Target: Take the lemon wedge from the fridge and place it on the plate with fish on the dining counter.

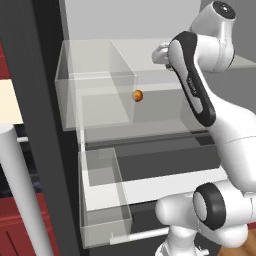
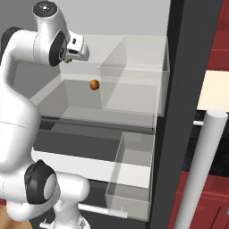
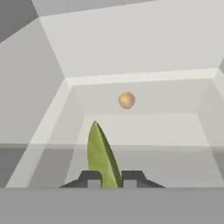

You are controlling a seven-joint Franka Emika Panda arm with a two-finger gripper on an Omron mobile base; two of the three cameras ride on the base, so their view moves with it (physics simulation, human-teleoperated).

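Note:
In the hand view the yellow-green lemon wedge (image 3: 101,157) stands pointed end up between my two dark fingertips, and the gripper (image 3: 110,179) is shut on it. The fridge (image 1: 150,30) stands open in front of me, white inside, with glass shelves and clear bins. My hand (image 2: 74,49) reaches into its upper shelf space in the right base view; in the left base view my own arm covers most of the hand (image 1: 161,52). The plate, the fish and the dining counter are out of view.
A small round orange-brown ball (image 1: 137,95) (image 2: 94,84) (image 3: 126,99) lies on the shelf ahead of the hand. A clear bin (image 1: 95,82) (image 2: 134,76) sits on the upper shelf, another clear bin (image 1: 102,200) lower. A long silver door handle (image 1: 22,195) (image 2: 201,170) stands close to the cameras.

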